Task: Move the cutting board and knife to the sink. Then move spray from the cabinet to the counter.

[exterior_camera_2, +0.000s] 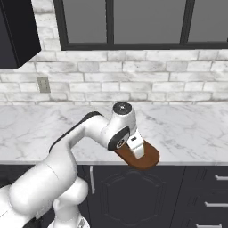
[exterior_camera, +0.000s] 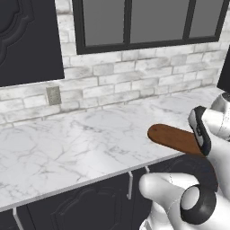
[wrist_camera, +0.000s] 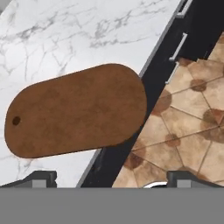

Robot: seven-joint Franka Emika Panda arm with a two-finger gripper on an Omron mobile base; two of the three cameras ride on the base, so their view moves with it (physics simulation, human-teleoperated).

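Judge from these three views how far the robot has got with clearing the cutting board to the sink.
Nothing looks done: the cutting board lies on the marble counter, one rounded end overhanging the front edge. In hand: the gripper hovers open above the board, holding nothing. Left: lifting the board and everything after it.

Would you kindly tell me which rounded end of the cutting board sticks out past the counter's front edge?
The plain end of the cutting board overhangs the counter edge above the tiled floor; the other end, with the small hole, lies on the marble.
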